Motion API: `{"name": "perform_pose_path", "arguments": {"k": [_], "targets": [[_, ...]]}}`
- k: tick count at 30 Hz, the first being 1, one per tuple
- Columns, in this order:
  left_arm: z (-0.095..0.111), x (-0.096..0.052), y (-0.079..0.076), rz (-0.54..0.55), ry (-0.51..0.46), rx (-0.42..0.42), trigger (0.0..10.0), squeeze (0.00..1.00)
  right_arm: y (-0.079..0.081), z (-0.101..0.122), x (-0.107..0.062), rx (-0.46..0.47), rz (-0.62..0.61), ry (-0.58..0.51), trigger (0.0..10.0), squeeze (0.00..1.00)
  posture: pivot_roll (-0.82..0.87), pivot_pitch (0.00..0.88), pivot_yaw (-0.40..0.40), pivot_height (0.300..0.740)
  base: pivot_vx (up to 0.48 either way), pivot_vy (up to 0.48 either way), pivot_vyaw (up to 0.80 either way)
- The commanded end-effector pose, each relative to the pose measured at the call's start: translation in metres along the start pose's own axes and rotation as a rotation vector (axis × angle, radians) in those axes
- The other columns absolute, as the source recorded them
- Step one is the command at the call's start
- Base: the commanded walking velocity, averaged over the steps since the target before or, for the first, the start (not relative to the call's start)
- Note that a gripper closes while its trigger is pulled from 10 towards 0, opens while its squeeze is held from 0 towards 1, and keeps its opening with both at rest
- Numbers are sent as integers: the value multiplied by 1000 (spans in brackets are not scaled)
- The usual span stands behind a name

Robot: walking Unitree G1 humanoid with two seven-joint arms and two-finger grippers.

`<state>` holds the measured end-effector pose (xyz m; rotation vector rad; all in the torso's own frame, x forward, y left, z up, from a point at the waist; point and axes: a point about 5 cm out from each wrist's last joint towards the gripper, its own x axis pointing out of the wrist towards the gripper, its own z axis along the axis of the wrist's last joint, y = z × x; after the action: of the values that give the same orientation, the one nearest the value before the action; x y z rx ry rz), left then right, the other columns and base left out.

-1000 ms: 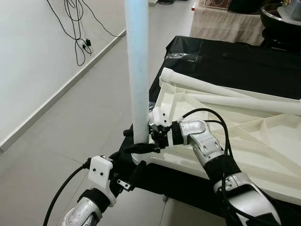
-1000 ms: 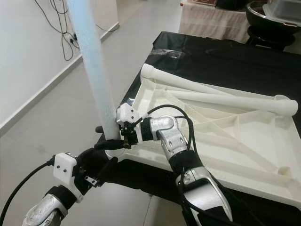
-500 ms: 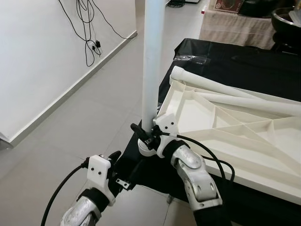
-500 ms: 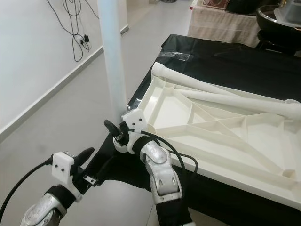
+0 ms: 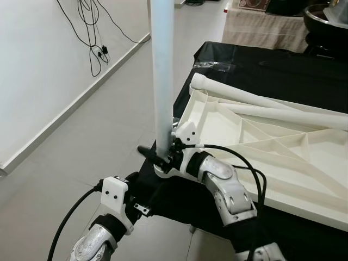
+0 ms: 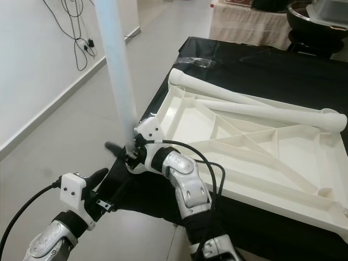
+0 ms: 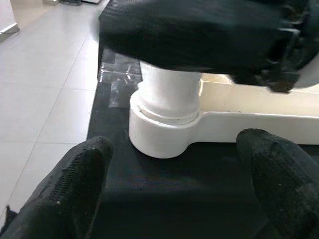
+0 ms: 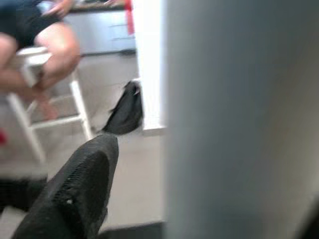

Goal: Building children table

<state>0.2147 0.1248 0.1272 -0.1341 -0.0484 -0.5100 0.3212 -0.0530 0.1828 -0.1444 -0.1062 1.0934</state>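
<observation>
Right gripper (image 5: 157,155) open around the foot of one upright white leg (image 5: 161,76), with one black finger (image 8: 75,194) lying alongside the pale tube in the right wrist view. Leg standing straight up in a round socket (image 7: 159,133) at the near left corner of the tabletop (image 6: 261,149), its upper end running past the top of the picture. Left gripper (image 7: 172,186) spread wide just below and in front of that socket, gripping nothing, both black fingertips (image 7: 82,172) apart on either side of the corner and hovering over the black cloth (image 5: 272,70).

One cream tabletop, lying underside up on the cloth, ribs crossing its inner face. Two more white legs resting on it: one leg (image 6: 217,93) along the far rim with a flared end at the left corner, a second leg (image 6: 272,113) beside it, slanting across toward the right edge. Three legs counted in all, one standing and two lying.

One crumpled piece of clear plastic (image 5: 213,65) on the cloth beyond the tabletop. One bundle of black cables (image 5: 89,32) hanging on the white wall to the left, above grey floor tiles (image 5: 81,141). One beige-covered table (image 5: 266,30) at the back with a dark round bowl (image 6: 310,16) at its right. In the right wrist view, blurred: part of a seated person (image 8: 35,35) on one white stool (image 8: 50,109). No writing or labels legible anywhere
</observation>
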Motion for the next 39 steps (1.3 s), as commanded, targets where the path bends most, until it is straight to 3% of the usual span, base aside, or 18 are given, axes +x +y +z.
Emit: {"name": "perform_pose_path", "arguments": {"k": [1, 4, 7, 12, 13, 14, 15, 16, 17, 25, 30, 32, 33, 34, 36, 37, 38, 39], "targets": [[-5, -3, 0, 9, 22, 4, 10000, 0, 4, -5, 1, -9, 152, 20, 10000, 0, 101, 160, -9, 740, 0, 0, 0], [-5, -3, 0, 10, 22, 4, 10000, 0, 0, -8, 0, -43, 235, 66, 10000, 0, 110, 160, -15, 740, 0, 0, 0], [-5, -4, -2, 13, 24, 5, 10000, 0, -10, -11, 8, -79, 351, 151, 10000, 0, 128, 162, -16, 740, 0, 0, 0], [-5, -6, -3, 18, 26, 5, 10000, 0, -17, -12, 19, -79, 341, 192, 10000, 0, 137, 168, -14, 740, 0, 0, 0], [-5, -7, -4, 21, 27, 5, 10000, 0, -19, -12, 21, -74, 339, 202, 4941, 0, 144, 174, -16, 740, 0, 0, 0], [-5, -8, -4, 23, 27, 5, 10000, 0, -20, -11, 21, -70, 351, 204, 4196, 0, 144, 176, -16, 740, 0, 0, 0], [-4, -9, -4, 27, 27, 5, 10000, 0, -22, -11, 21, -61, 357, 207, 2078, 0, 147, 182, -16, 740, 0, 0, 0], [-4, -9, -4, 27, 27, 5, 10000, 0, -22, -11, 21, -61, 357, 207, 2078, 0, 147, 182, -16, 740, 0, 0, 0], [-4, -10, -5, 33, 27, 3, 10000, 0, -25, -11, 19, -48, 363, 211, 0, 0, 148, 187, -15, 740, 0, 0, 0], [-3, -16, -7, 44, 28, -6, 10000, 0, -41, -15, 5, -41, 361, 248, 0, 0, 139, 205, -3, 740, 0, 0, 0], [-3, -18, -8, 38, 29, -36, 10000, 0, -51, -19, -15, -60, 270, 223, 0, 0, 94, 221, 7, 740, 0, 0, 0], [-3, -18, -8, 30, 31, -41, 10000, 0, -53, -21, -28, -50, 156, 167, 0, 0, 72, 220, 4, 740, 0, 0, 0], [-3, -18, -7, 26, 33, -44, 10000, 0, -51, -27, -34, -7, 27, 151, 0, 0, 59, 226, 2, 740, 0, 0, 0], [-3, -18, -7, 26, 33, -44, 10000, 0, -51, -27, -34, -7, 27, 151, 0, 0, 59, 226, 2, 740, 0, 0, 0], [-3, -19, -6, 18, 37, -48, 10000, 0, -32, -44, -45, 57, -406, 174, 0, 0, 47, 226, 5, 740, 0, 0, 0], [-3, -19, -6, 18, 37, -48, 10000, 0, -32, -44, -45, 57, -406, 174, 0, 0, 47, 226, 5, 740, 0, 0, 0], [-3, -19, -4, 16, 38, -49, 10000, 0, -13, -53, -53, 115, -556, 221, 0, 0, 30, 231, 20, 740, 0, 0, 0], [-3, -19, -4, 16, 38, -49, 10000, 0, -13, -53, -53, 115, -556, 221, 0, 0, 30, 231, 20, 740, 0, 0, 0]]}}
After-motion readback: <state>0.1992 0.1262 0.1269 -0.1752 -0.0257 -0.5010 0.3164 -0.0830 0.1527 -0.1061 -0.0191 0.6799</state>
